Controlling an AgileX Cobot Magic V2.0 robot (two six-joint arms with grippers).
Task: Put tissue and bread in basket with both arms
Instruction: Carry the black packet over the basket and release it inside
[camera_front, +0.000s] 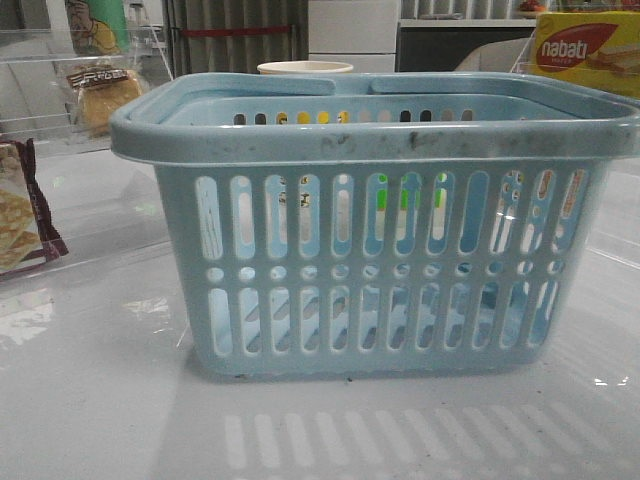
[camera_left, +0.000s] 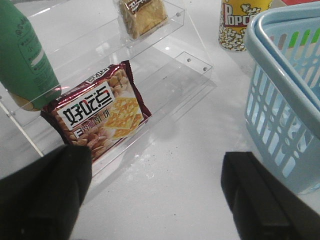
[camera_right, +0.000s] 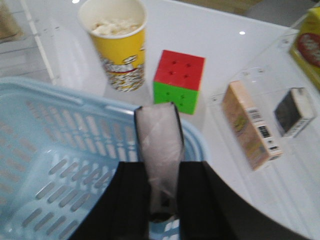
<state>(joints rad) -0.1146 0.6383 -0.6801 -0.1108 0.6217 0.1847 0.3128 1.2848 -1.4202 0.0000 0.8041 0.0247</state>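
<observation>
The blue basket (camera_front: 375, 265) fills the middle of the table (camera_front: 90, 400). In the front view the bread (camera_front: 100, 92) sits on a clear shelf (camera_front: 40, 45) at ten o'clock from the basket. The left gripper (camera_left: 155, 192) hangs with fingers spread wide, near a cracker bag (camera_left: 97, 112). The right gripper (camera_right: 162, 200) pinches the tissue (camera_right: 159, 150) above the basket's rim, with a popcorn cup (camera_right: 117, 45) and a cube (camera_right: 179, 80) beyond.

White table (camera_front: 90, 400) carries basket (camera_front: 375, 260), popcorn cup (camera_right: 117, 42), cube (camera_right: 179, 80), apparently acrylic shelves (camera_left: 165, 75).
</observation>
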